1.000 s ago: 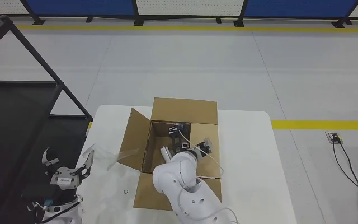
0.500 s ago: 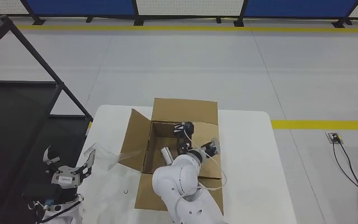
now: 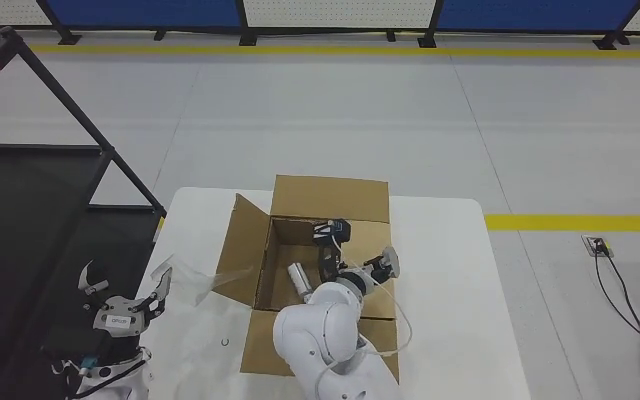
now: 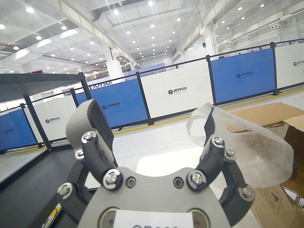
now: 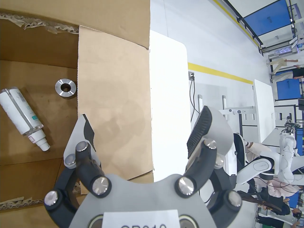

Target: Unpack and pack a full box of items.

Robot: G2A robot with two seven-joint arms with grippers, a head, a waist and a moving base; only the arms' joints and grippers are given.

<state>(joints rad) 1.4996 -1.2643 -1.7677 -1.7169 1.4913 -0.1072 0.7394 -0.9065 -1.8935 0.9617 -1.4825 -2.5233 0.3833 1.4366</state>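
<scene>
An open cardboard box (image 3: 330, 198) stands mid-table with its flaps spread. A white bottle (image 5: 22, 117) and a metal ring (image 5: 65, 88) lie on the box floor; the bottle (image 3: 298, 275) also shows from above. My right gripper (image 5: 144, 129) hangs open and empty over the box's right flap (image 5: 114, 84), seen from above as the right gripper (image 3: 362, 246). At the table's left edge my left gripper (image 4: 154, 124) is open, with a clear plastic bag (image 4: 249, 148) draped over one fingertip. The top view shows the left gripper (image 3: 125, 278) and the bag (image 3: 195, 278) beside the box's left flap.
A black metal frame (image 3: 90, 150) stands just left of the table. The white table (image 3: 450, 290) has bare room right of the box. Blue and white fence panels (image 4: 180, 91) close off the floor beyond.
My right gripper has lifted out of the box and shifted toward its right flap. The left gripper and the bag have barely moved.
</scene>
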